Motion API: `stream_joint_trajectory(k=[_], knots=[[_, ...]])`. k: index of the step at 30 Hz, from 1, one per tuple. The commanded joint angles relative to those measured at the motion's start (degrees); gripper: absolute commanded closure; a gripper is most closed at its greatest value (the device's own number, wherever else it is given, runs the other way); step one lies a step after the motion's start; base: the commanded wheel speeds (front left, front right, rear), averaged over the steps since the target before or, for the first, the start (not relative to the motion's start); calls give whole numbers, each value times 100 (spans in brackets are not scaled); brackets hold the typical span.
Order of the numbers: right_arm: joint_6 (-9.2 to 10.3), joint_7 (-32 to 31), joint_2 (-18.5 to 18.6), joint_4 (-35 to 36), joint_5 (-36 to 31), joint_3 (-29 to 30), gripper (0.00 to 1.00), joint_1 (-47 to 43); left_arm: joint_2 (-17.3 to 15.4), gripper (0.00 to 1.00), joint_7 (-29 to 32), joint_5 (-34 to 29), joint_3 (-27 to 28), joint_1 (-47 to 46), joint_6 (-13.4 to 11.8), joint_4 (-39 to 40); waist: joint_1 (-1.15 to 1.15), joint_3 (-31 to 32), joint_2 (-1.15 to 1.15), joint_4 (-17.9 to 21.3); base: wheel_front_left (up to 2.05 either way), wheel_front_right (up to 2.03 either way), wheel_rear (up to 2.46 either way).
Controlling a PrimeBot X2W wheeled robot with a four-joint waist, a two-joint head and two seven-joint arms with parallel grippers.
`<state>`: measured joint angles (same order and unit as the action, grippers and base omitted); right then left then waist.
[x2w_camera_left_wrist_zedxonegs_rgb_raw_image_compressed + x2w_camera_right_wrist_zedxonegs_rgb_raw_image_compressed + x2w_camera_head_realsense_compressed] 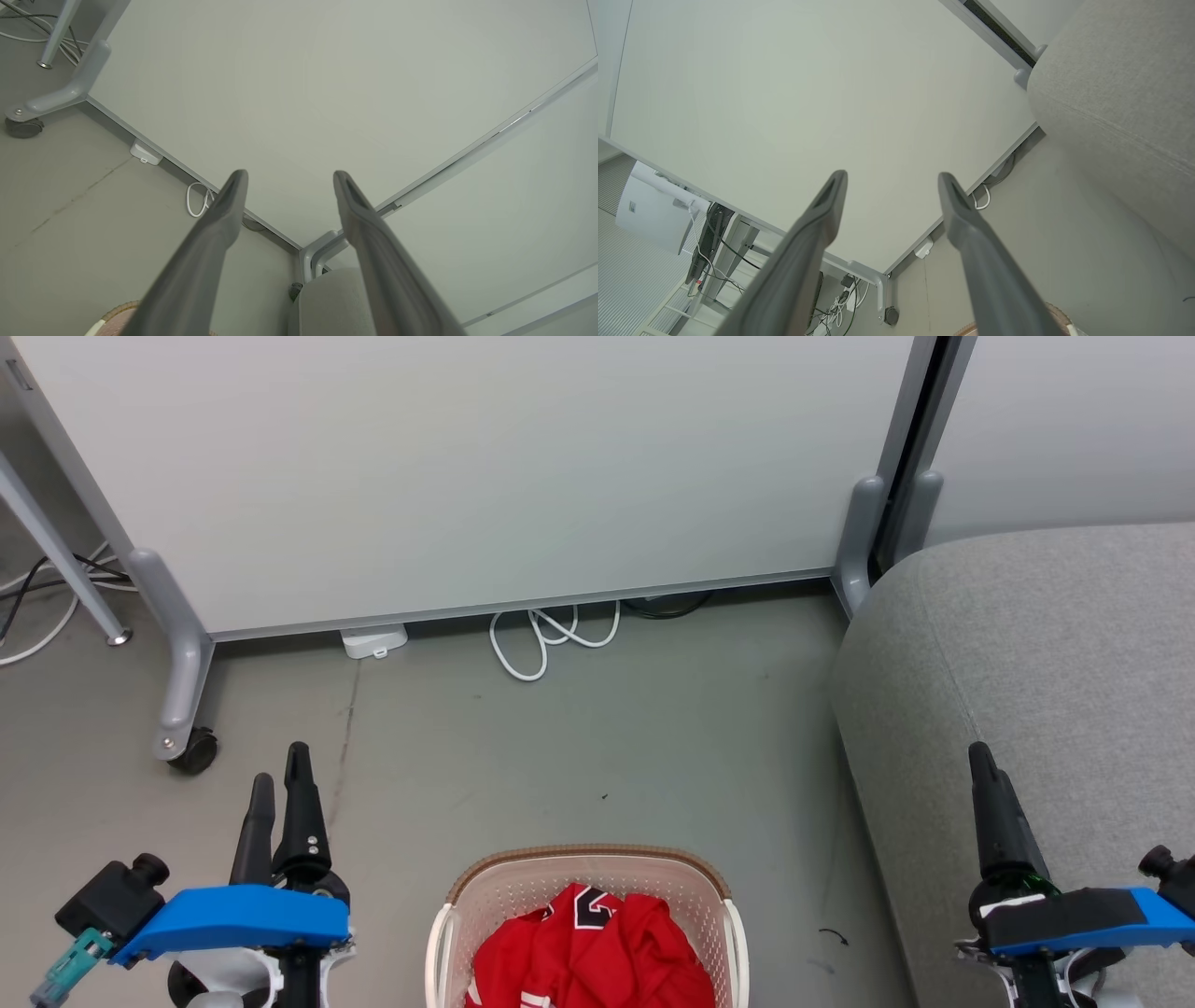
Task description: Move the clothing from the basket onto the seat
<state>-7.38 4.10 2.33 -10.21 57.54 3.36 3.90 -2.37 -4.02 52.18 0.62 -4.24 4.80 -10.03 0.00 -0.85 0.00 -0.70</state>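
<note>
Red clothing (597, 947) with a black-and-white letter lies bunched in the cream basket (653, 875) with its brown rim, at the bottom centre of the head view. The light grey seat (1046, 663) fills the right side; its corner (327, 303) and side (1120, 93) show in the wrist views. My left gripper (278, 775) stands open to the left of the basket, fingers (224, 219) spread with nothing between them. Over the seat's edge, right of the basket, my right gripper (980, 756) is open and empty, fingers (966, 224) apart.
A pale grey wheeled partition panel (467, 476) stands behind the basket, its castor foot (191, 747) at the left. White cable loops (551, 639) and a small white box (373, 641) lie at its base. A metal leg and cables (56, 588) sit far left.
</note>
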Motion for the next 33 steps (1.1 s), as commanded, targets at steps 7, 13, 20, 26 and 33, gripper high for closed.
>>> stream_joint_trajectory(k=[7, 13, 20, 26, 33], knots=[[-9, 173, 42, 114, -841, -87, 0, 134, -49, 0, -179, -941, -187, -187, -119, -1, 0, -20, 0, -10, 0, 0, 0], [-10, 273, 45, 113, -1268, -147, 0, 124, -51, 0, -284, -1531, -305, -227, -157, -59, 0, -33, 0, -21, 0, 0, 0], [-11, 388, 49, 136, -1703, -189, 0, 129, -54, 0, -394, -2083, -434, -270, -186, -87, 0, -57, 0, -49, 0, 0, 0], [-11, 481, 53, 117, -2061, -217, 0, 136, -63, 0, -490, -2499, -518, -290, -227, -112, 0, -80, 0, -72, 0, 0, 0], [-12, 568, 55, 108, -2388, -247, 0, 157, -72, 0, -575, -2867, -600, -321, -263, -136, 0, -113, 0, -85, 0, 0, 0]])
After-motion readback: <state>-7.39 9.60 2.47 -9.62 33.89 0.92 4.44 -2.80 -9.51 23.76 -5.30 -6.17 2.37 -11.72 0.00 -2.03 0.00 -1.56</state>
